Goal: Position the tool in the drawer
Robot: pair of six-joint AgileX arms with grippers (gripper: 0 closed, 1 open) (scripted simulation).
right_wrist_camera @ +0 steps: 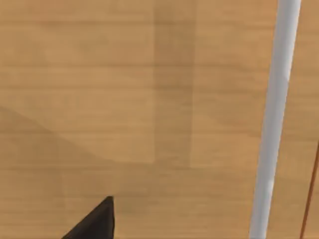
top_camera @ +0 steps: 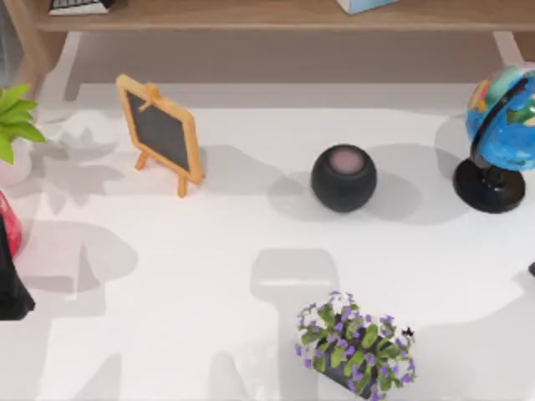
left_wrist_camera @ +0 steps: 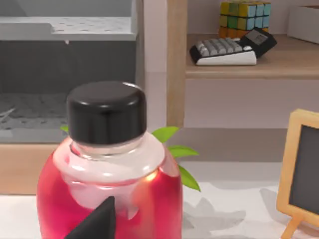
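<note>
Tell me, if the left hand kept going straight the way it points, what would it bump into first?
Most likely the red bottle with the black cap, right ahead of the left hand. Depth is hard to judge, but nothing sits between them.

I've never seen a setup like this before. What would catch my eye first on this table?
Probably the bright blue globe on its black stand at the table's right edge, and the small wood-framed chalkboard standing on its easel toward the back left. Between them sits a round dark speaker, with a pot of purple flowers near the front. At the far left, a red bottle with a black cap stands close in front of the left wrist camera.
</note>
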